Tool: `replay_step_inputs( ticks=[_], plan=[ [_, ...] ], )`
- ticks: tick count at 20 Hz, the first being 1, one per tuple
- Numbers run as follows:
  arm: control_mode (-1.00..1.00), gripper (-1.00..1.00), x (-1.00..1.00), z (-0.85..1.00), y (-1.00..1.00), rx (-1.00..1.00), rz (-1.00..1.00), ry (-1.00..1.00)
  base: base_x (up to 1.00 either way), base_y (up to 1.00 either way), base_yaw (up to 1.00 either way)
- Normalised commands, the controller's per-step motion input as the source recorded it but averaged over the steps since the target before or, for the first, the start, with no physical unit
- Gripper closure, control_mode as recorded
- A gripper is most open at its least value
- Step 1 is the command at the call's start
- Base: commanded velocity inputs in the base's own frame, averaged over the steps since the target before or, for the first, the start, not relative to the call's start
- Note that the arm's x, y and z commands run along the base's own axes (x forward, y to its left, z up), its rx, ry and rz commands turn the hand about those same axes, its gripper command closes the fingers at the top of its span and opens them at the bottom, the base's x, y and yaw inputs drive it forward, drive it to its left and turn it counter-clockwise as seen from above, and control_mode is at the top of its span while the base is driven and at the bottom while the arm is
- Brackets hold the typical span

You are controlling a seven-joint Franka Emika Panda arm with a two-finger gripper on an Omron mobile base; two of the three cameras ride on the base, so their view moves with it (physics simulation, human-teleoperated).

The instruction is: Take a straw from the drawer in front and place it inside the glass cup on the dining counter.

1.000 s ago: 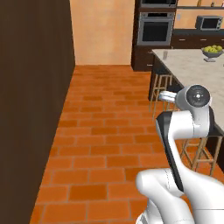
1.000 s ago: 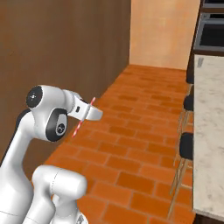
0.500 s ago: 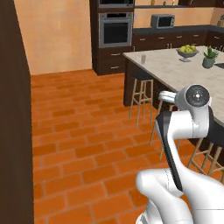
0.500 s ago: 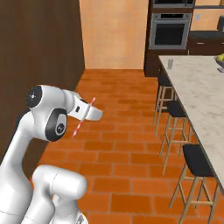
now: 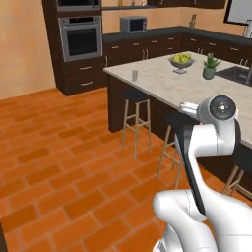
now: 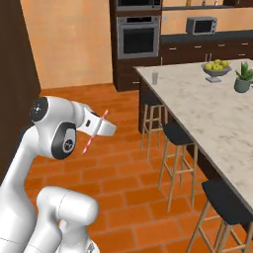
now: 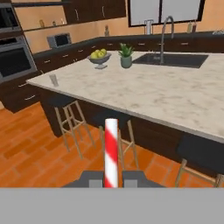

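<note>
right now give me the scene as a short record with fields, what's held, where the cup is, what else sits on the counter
held: the straw, red and white striped, pinched between the fingers
straw pose: tilted in the right base view, one end past the fingers
grip: shut on the straw
glass cup: upright near a corner of the dining counter, nothing in it
also on counter: fruit bowl, potted plant, sink with tap
under counter edge: stools
step left: straw not yet in cup

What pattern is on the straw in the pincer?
Red and white stripes on the straw, clearest in the hand view.
</note>
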Motion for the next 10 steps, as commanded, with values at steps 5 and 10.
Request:
replay_step_inputs(
  ticks=[5, 10],
  plan=[
    [1.00, 1.00, 0.00, 0.00, 0.00, 0.00, 0.00, 0.00, 0.92, 0.82, -0.49],
    [1.00, 1.00, 0.00, 0.00, 0.00, 0.00, 0.00, 0.00, 0.86, 0.92, -0.49]
  ],
)
